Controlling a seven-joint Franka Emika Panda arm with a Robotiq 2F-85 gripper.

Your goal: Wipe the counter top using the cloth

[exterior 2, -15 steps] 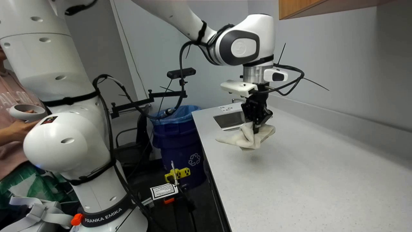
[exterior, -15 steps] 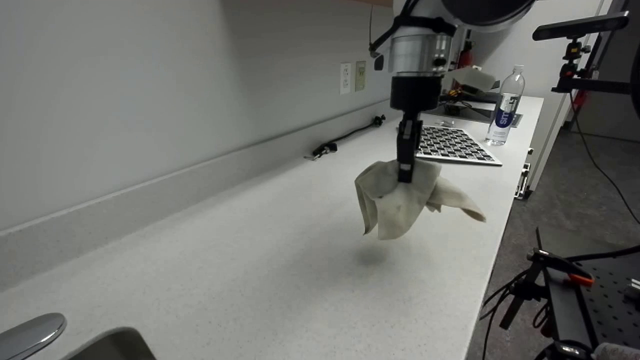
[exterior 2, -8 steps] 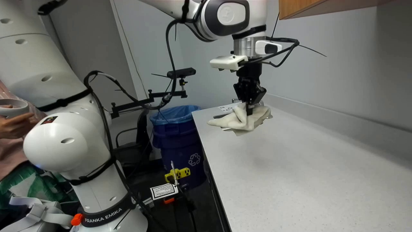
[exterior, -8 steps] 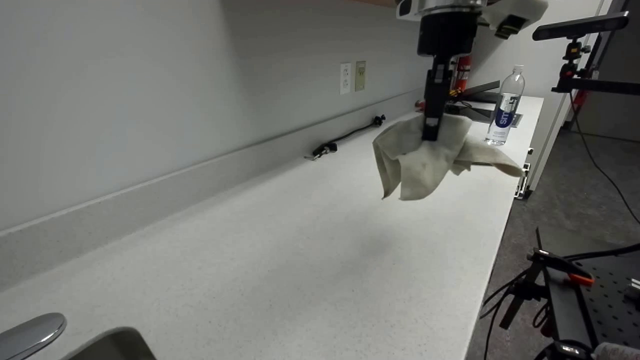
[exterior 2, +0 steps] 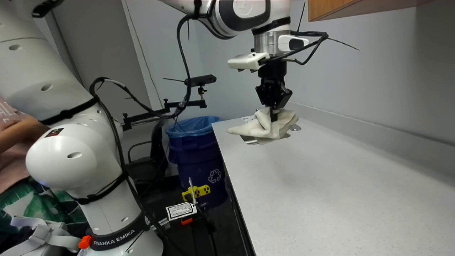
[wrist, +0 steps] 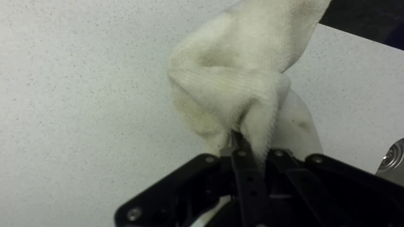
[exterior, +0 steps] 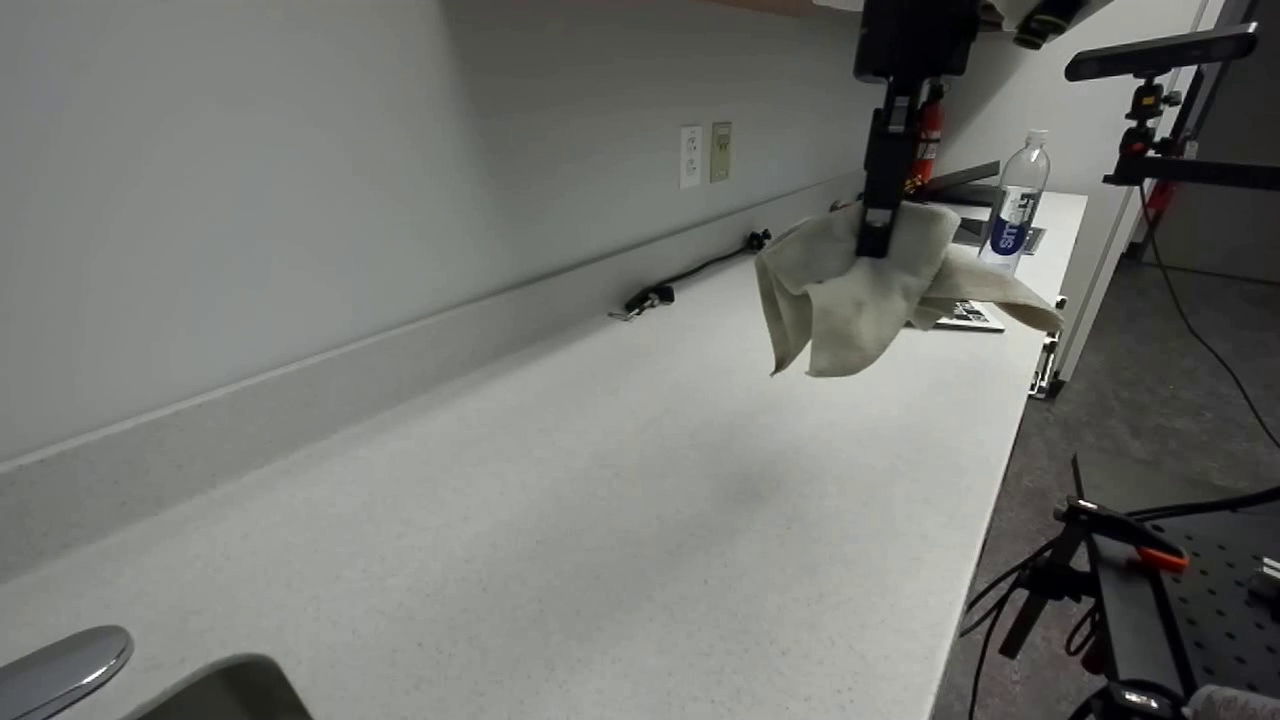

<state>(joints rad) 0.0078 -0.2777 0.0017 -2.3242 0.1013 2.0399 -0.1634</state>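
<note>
The off-white cloth hangs bunched and draped in the air; it shows in both exterior views (exterior: 860, 320) (exterior 2: 261, 128) and fills the upper middle of the wrist view (wrist: 227, 85). My gripper (exterior: 873, 240) points down and is shut on the middle of the cloth; it also shows in an exterior view (exterior 2: 273, 115) and at the bottom of the wrist view (wrist: 247, 148). The fingertips are partly hidden by cloth folds. The white speckled counter top (exterior: 560, 500) lies below, also in an exterior view (exterior 2: 327, 192) and the wrist view (wrist: 79, 104). The cloth is apart from it.
A clear bottle (exterior: 1012, 215), a checkered board (exterior: 975, 317) and a black cable (exterior: 700, 268) lie toward the counter's far end. A sink (exterior: 235, 690) and faucet (exterior: 70, 665) are at the near end. A wooden cabinet (exterior 2: 341, 9) hangs above. A blue bin (exterior 2: 193, 153) stands beside the counter.
My gripper has risen with the cloth, away from the counter, and moved slightly rightward in one exterior view. The cloth stays held throughout.
</note>
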